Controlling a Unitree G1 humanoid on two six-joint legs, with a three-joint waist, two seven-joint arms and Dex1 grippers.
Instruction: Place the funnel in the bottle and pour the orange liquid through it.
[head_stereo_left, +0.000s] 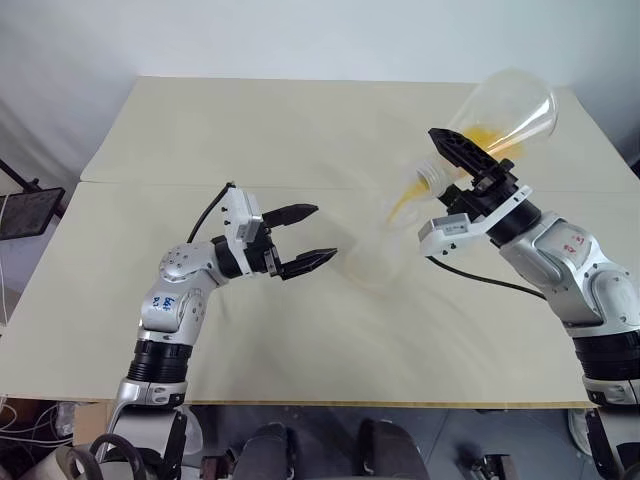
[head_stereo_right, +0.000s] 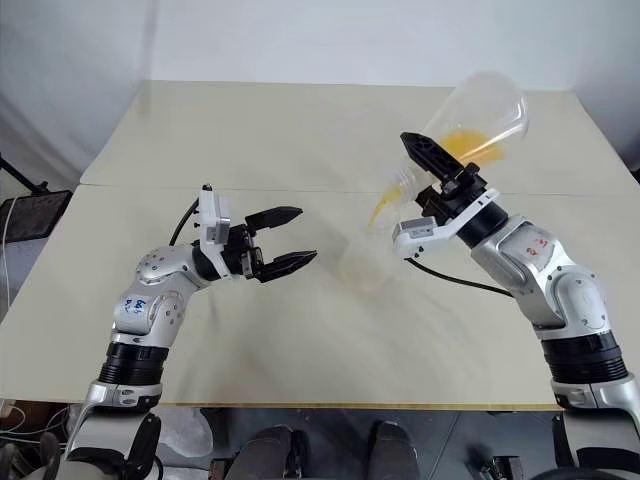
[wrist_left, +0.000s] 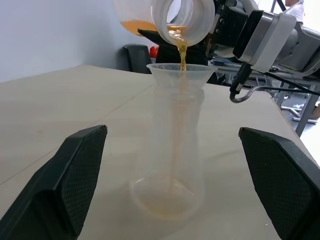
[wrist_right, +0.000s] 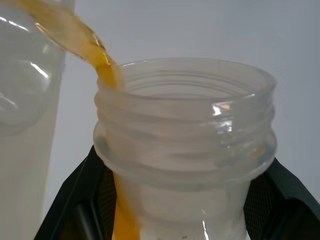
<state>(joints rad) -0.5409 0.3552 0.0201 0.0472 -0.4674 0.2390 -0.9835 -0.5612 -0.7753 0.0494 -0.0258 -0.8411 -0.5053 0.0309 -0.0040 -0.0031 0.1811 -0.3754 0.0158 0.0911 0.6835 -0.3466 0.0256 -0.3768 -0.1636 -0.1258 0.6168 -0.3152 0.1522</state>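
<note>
Orange liquid (wrist_left: 181, 47) streams from the tilted conical flask (head_stereo_left: 500, 115), clamped at its neck by the right gripper (head_stereo_left: 470, 165), into the funnel (wrist_left: 180, 72) seated atop the bottle (wrist_left: 172, 165), beside which the left gripper (head_stereo_left: 312, 235) waits with fingers apart; next, likely, holding the tilt until the flask empties.

Both robot arms are silver-grey metal with rounded joints and black rings. Each ends in a white block and a black two-finger hand: left hand (head_stereo_left: 308, 237), right hand (head_stereo_left: 462, 152). A black cable loops by each wrist. The left arm has a blue mark, the right arm a red one.
</note>
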